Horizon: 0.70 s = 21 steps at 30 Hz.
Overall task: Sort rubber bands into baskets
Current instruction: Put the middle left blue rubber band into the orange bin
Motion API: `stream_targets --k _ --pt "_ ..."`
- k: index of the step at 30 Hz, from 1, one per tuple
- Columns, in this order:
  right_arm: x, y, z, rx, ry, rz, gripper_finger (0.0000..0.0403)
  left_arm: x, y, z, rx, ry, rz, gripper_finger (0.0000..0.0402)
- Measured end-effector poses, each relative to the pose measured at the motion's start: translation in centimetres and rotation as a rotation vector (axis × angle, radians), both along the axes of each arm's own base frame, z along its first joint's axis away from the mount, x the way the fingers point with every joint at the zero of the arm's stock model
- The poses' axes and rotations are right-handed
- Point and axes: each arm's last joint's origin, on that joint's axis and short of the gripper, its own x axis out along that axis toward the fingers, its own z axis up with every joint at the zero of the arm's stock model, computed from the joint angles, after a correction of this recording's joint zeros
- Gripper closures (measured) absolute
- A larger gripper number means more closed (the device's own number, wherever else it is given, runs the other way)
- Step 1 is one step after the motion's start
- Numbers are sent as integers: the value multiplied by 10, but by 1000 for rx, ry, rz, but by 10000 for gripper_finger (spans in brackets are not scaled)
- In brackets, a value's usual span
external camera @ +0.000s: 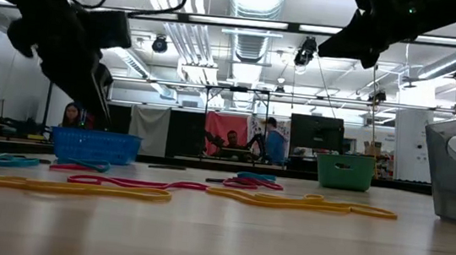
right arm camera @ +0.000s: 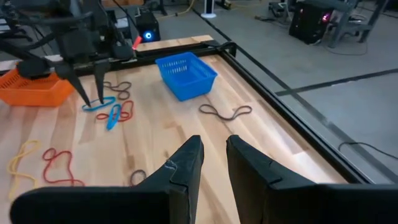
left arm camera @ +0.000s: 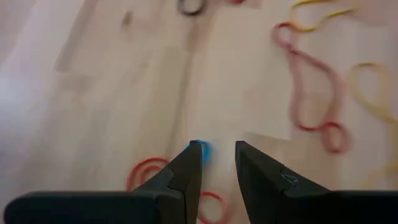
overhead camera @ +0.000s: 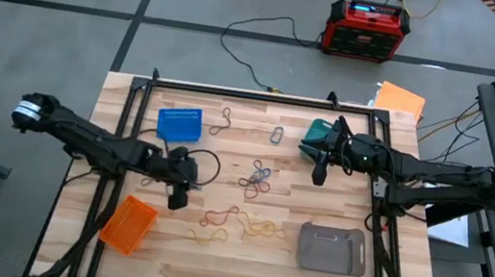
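Observation:
My left gripper (overhead camera: 178,197) is open, low over the table between the blue basket (overhead camera: 180,124) and the orange basket (overhead camera: 128,224). Its fingertips (right arm camera: 93,99) stand at a blue rubber band (right arm camera: 99,106); a bit of blue shows at one fingertip (left arm camera: 200,148). Red bands (left arm camera: 146,173) lie on the table beside it. My right gripper (overhead camera: 320,174) is open and empty, held above the table in front of the teal basket (overhead camera: 318,137). The grey basket (overhead camera: 332,249) sits near right. More bands lie mid-table (overhead camera: 256,179). My left gripper comes at the blue band (right arm camera: 99,106) from above, pointing down with its fingers apart. The band lies flat on the table. I cannot tell whether a fingertip touches it or stands inside its loop.
Red (overhead camera: 217,217) and yellow bands (overhead camera: 259,226) lie near the middle front, and grey-brown ones (overhead camera: 223,121) at the far side. A black frame rail (overhead camera: 263,95) runs along the far edge. A red-and-black box (overhead camera: 368,29) stands on the floor beyond.

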Motion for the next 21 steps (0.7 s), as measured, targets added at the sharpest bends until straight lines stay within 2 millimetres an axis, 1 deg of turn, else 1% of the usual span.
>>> stream_targets --k 4,8,12,17,21 --pt "-1 -1 -2 3 22 -5 335 6 1 -9 67 42 36 320" --pt "-1 -1 -3 6 28 -5 335 14 0 -14 100 82 -8 317" --pt "-1 -1 -4 9 37 -5 335 22 -2 -19 136 130 -58 296" --pt "-1 -1 -4 9 37 -5 335 28 -3 -31 171 201 -107 267" --pt "-1 -1 -4 9 37 -5 335 28 -3 -39 184 238 -126 259"
